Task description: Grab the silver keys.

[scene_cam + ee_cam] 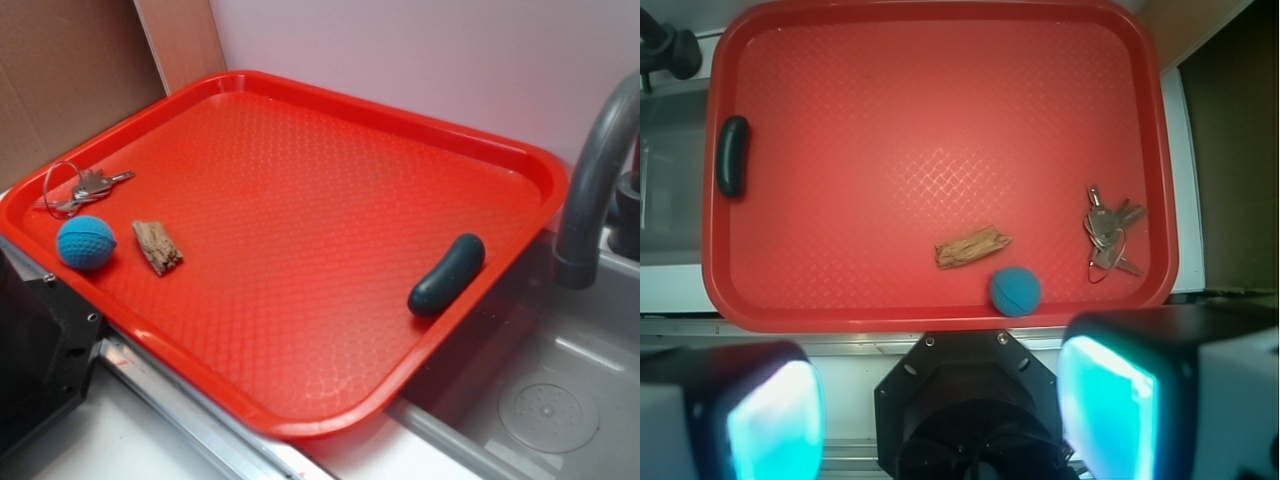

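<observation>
Red tray [940, 310]; jaws wide apart, empty.

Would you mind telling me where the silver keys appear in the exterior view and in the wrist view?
Exterior: the silver keys lie at the far left of the red tray, just above the blue ball.
Wrist: the keys lie at the tray's right side, right of the ball.
Shared landmark: the blue ball.
</observation>
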Tool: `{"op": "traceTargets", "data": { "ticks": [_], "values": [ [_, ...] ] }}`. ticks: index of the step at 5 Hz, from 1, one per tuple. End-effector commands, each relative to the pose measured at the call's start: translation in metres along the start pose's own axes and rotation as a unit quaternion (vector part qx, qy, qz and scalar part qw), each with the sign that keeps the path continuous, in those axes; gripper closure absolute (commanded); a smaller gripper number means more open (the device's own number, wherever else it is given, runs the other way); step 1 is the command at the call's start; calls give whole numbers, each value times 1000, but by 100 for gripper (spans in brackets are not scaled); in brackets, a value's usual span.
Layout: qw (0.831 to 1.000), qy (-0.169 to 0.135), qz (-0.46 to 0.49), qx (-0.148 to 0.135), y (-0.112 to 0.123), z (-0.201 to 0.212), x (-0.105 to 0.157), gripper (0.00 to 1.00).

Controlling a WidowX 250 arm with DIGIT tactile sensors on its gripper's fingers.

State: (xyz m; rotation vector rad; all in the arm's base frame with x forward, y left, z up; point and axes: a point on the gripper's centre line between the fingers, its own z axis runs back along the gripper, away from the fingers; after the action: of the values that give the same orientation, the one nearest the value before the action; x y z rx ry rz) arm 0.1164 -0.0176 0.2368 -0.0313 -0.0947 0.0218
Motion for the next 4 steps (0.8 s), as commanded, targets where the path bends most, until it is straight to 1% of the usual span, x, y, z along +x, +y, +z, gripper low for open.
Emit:
{"op": "traceTargets", "data": {
  "ticks": [1,2,3,4],
  "values": [
    [1000,0,0,0,0,0,0,0],
    [995,-32,93,15,32,-7,-5,0],
    [988,-28,149,37,56,-25,-10,0],
    [982,-22,182,50,78,-50,-9,0]
  ]
}}
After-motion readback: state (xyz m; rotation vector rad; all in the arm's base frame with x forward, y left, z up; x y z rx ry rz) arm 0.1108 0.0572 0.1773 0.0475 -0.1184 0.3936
